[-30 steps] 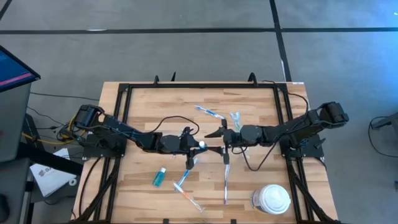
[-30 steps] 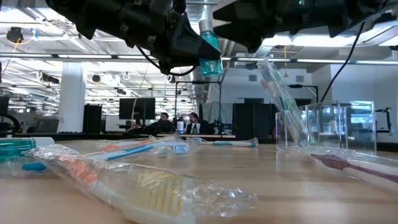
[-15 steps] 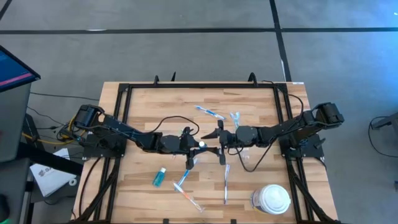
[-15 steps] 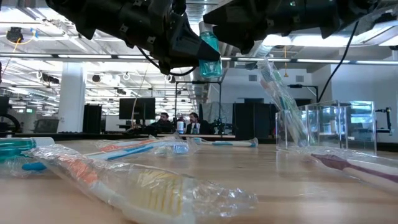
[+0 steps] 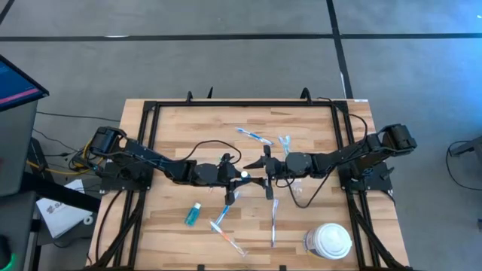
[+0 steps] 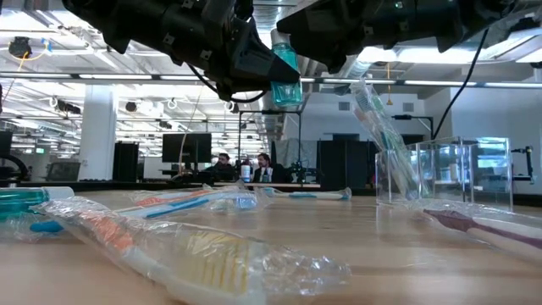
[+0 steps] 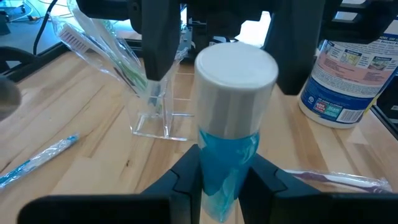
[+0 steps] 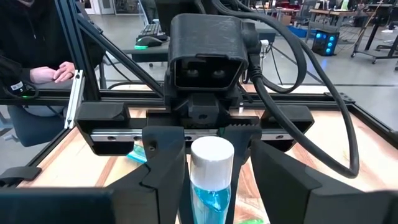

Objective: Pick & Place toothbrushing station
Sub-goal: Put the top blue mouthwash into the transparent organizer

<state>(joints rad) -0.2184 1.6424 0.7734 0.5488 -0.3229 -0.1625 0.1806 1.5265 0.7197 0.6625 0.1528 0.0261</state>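
Observation:
My left gripper [image 5: 235, 175] is shut on a small teal tube with a white cap [image 7: 235, 68], held upright above the table's middle. My right gripper [image 5: 263, 172] faces it from the right, open. Its two fingers [image 8: 165, 168] stand on either side of the tube's cap [image 8: 211, 155], and I see no touch. The clear cup [image 6: 440, 174] stands on the table just beyond, with a wrapped toothbrush [image 6: 381, 127] leaning in it. It also shows in the left wrist view [image 7: 152, 109]. My left gripper pinches the tube's teal body [image 7: 227, 162] between its two fingers, below the white cap. The fingers come level from the table's left side. The tube stands upright with its cap up, lifted clear of the table [image 6: 285, 68].
A second teal tube [image 5: 193, 214] and wrapped toothbrushes [image 5: 222, 218] [image 5: 273, 226] lie on the near half of the table. Another toothbrush [image 5: 254, 136] lies toward the far side. A large white lidded container [image 5: 329, 241] stands at the near right corner.
My right gripper has moved toward the table's left, up to the held tube, and its open fingers now stand around the cap. It has kept still for the last half second. The tube has not moved.

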